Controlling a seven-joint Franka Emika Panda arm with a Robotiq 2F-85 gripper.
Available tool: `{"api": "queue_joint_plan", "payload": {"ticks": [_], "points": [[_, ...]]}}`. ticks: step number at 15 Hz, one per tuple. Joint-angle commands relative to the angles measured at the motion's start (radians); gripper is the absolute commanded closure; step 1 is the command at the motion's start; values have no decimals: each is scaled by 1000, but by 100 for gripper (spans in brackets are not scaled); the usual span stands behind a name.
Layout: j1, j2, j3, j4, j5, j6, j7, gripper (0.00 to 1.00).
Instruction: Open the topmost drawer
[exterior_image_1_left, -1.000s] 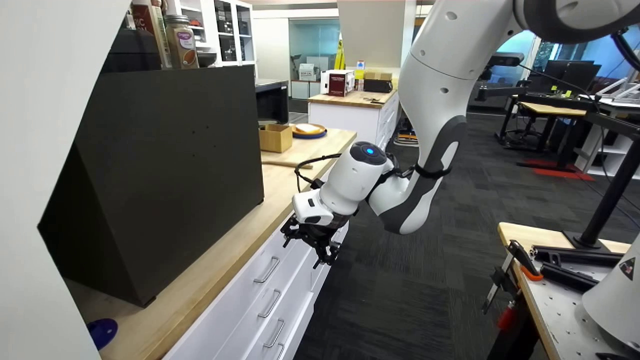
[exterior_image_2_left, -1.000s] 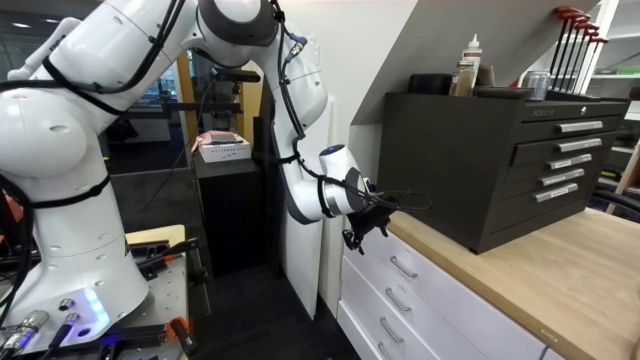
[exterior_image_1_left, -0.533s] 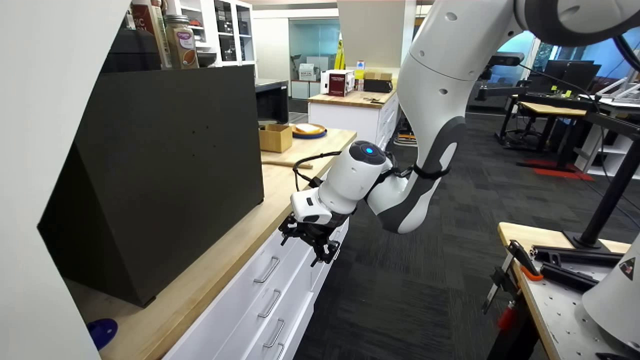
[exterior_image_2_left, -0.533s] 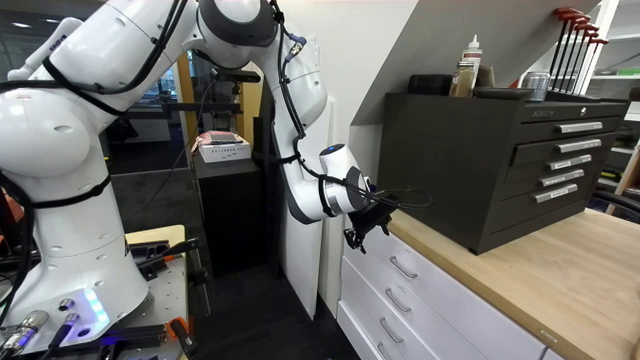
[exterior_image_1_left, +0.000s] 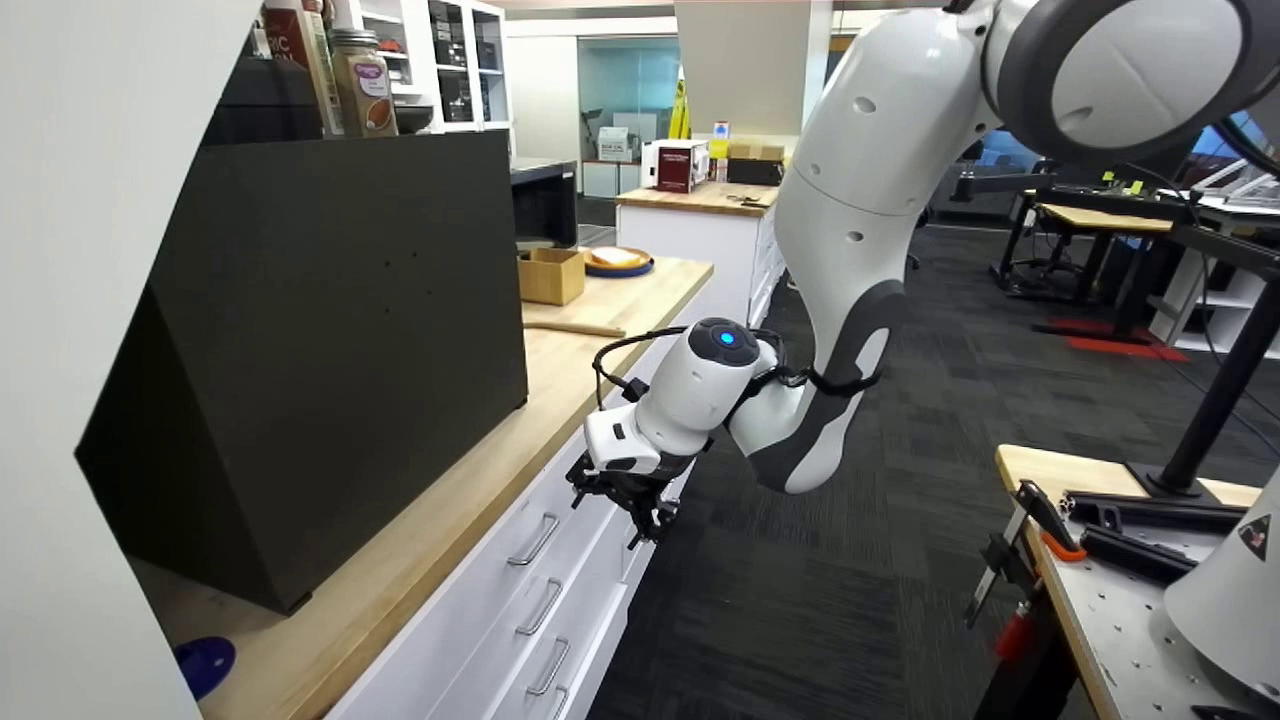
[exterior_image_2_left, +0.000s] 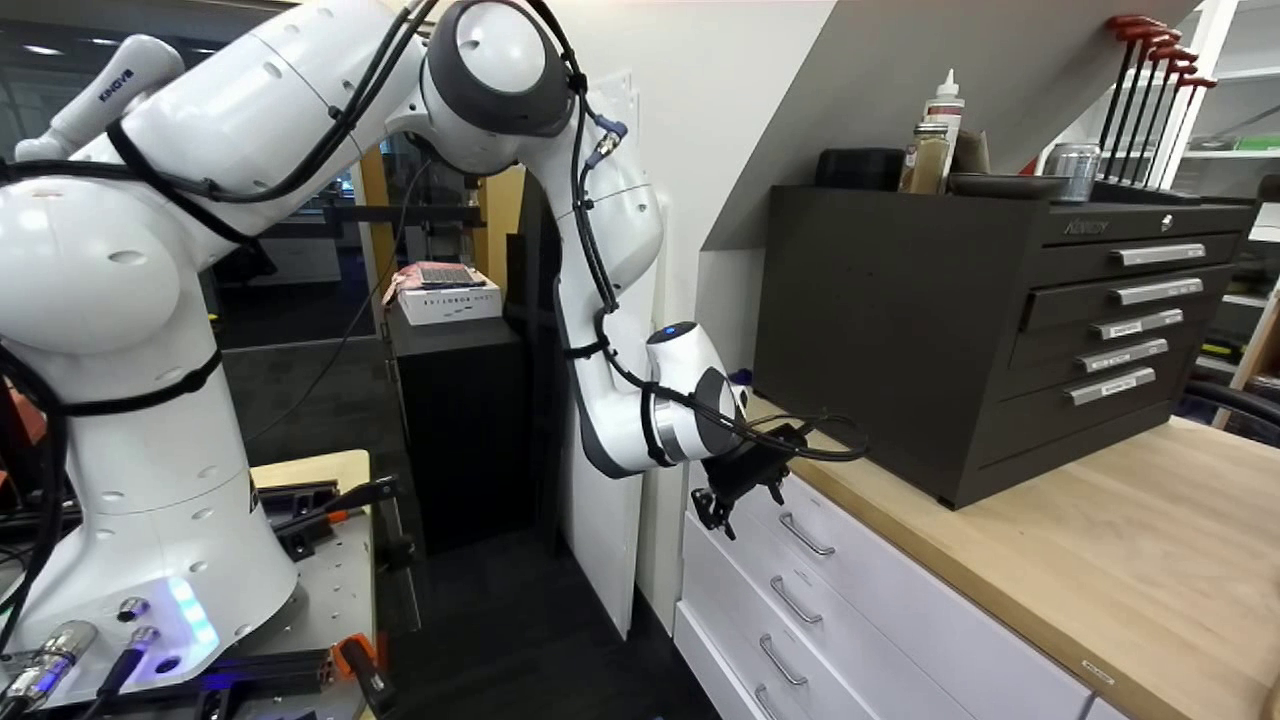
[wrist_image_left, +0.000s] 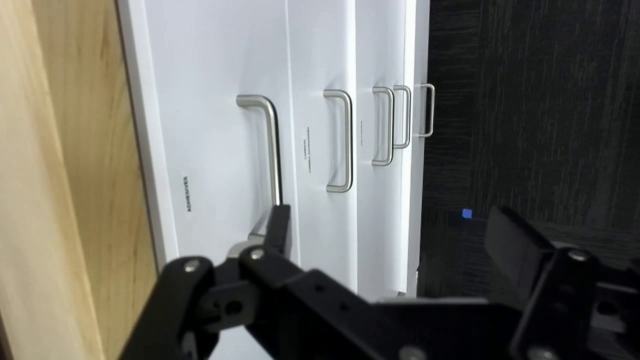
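Observation:
The topmost drawer (wrist_image_left: 200, 125) is white and shut, just under the wooden countertop edge. It shows in both exterior views (exterior_image_1_left: 460, 600) (exterior_image_2_left: 880, 570). Its silver bar handle (wrist_image_left: 273, 145) stands left of centre in the wrist view and also shows in both exterior views (exterior_image_1_left: 535, 540) (exterior_image_2_left: 806, 535). My gripper (wrist_image_left: 395, 232) is wide open and empty. In the wrist view its left finger overlaps the lower end of the handle; I cannot tell whether they touch. In both exterior views the gripper (exterior_image_1_left: 605, 522) (exterior_image_2_left: 752, 515) hangs in front of the drawer fronts, beside the handle.
The countertop (exterior_image_2_left: 1130, 560) edge runs above the drawers. A dark tool chest (exterior_image_2_left: 900, 330) stands on it. Lower white drawers with similar handles (wrist_image_left: 345, 140) lie below. A wall panel (exterior_image_2_left: 615, 540) stands near the arm.
Over the last half second the arm and gripper have moved down, beside the topmost drawer's front. The drawer has not moved and the gripper has stayed open.

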Motion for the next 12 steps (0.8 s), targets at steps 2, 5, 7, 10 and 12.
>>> {"api": "queue_joint_plan", "payload": {"ticks": [2,5,7,10,12], "points": [[-10,76,2,67,13,16,-5,0],[-12,100,3,92,12,12,-5,0],[-22,113,10,112,10,11,-6,0],[-37,132,19,153,8,11,-8,0],[-48,144,29,179,7,7,-8,0]]}}
